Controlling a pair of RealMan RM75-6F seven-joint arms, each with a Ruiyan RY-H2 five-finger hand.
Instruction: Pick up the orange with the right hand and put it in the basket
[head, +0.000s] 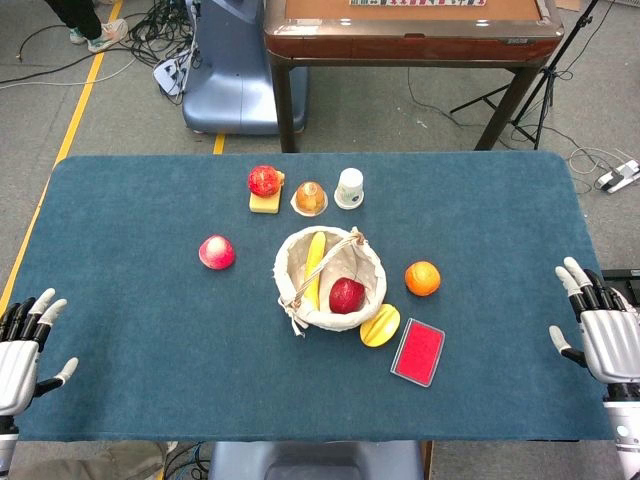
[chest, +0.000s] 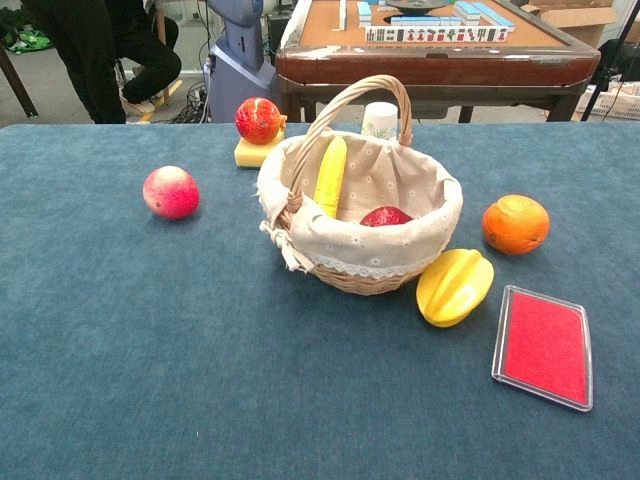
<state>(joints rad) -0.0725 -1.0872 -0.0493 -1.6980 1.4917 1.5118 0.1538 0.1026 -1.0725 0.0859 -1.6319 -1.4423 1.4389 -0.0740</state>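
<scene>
While orange (head: 422, 278) lies untouched, right hand (head: 603, 335) well apart.

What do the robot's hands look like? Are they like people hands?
Kind of! Each hand, the left hand and the right hand, has a silvery-grey metal-looking back and slim fingers in black and white with pale tips. The right one shows a grey wrist below it. The chest view shows no hands, and the arms are mostly out of view.
</scene>
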